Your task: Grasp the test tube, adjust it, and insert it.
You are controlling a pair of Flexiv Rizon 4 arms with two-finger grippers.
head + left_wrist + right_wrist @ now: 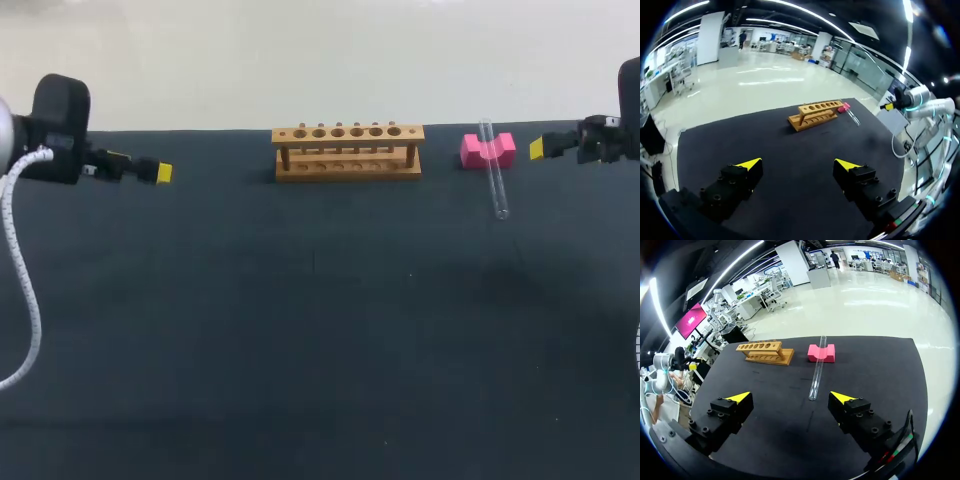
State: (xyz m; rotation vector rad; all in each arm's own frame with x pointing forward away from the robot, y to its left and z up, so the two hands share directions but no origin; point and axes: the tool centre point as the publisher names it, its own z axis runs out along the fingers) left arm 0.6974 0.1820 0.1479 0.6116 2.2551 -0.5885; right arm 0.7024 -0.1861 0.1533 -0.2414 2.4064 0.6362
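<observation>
Clear glass is what the test tube (493,170) is made of, and it is lying down, not standing up. It is resting across the dip on top of the pink block (487,150). A short bit is poking out past the block toward 12 o'clock. The longer part is running down toward 6 o'clock, with its near end coming down to the black table (300,330). In the head view it is leaning a tiny bit toward 5 o'clock. The wooden rack (347,150) is standing at 9 o'clock from the pink block, near it but not touching it. Round holes are sitting in a row along its top. The right gripper (537,148) is waiting at 3 o'clock from the pink block, close by but apart from it. Its yellow tip is pointing toward 9 o'clock. In the right wrist view its two fingers are standing wide open and are holding nothing, and the tube and the block are lying ahead of them on the table. The left gripper (163,172) is staying well apart from the rack, at 9 o'clock from it, and its yellow tip is pointing toward 3 o'clock. In the left wrist view its fingers are also standing wide open and holding nothing. The rack, the block and the tube are showing far ahead of it.
</observation>
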